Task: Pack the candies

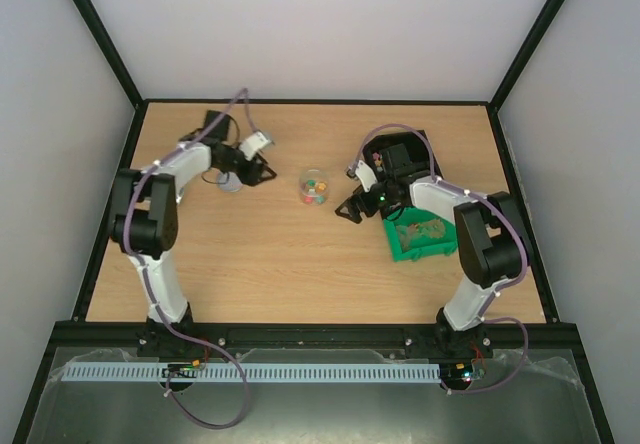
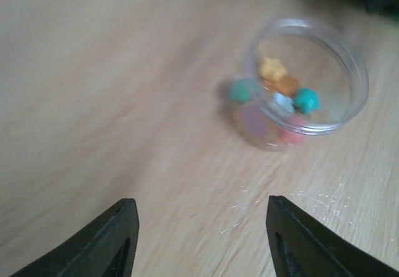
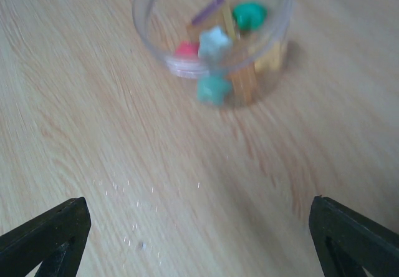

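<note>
The left arm is reaching across the wooden counter [image 1: 250, 254] toward the far side, and the left gripper [image 1: 260, 174] is pointing toward 3 o'clock. In the left wrist view this gripper [image 2: 201, 227] is standing spread, with only bare wood showing between its two dark fingers [image 2: 118, 242]. A small grey thing [image 1: 230, 186] is lying just at 7 o'clock of it, too small to make out.

A clear round jar [image 1: 303, 179] is sitting upright near the middle of the counter, at 3 o'clock of the left gripper and apart from it. The candies [image 1: 314, 186] are lying inside this jar in a low heap of green, orange, yellow, pale blue and pink. In the left wrist view the jar [image 2: 358, 71] is showing at 1 o'clock with the candies [image 2: 283, 93] at its bottom.

The right gripper [image 1: 343, 212] is hanging at 4 o'clock of the jar, near it but not touching. In the right wrist view it [image 3: 199, 239] is gaping wide and gripping nothing, while the jar [image 3: 138, 21] and candies [image 3: 218, 46] are sitting at 12 o'clock.

A green tray [image 1: 400, 252] of pale tan pieces [image 1: 425, 229] is lying at 4 o'clock of the right gripper, and a black box [image 1: 405, 149] is standing at 1 o'clock.
</note>
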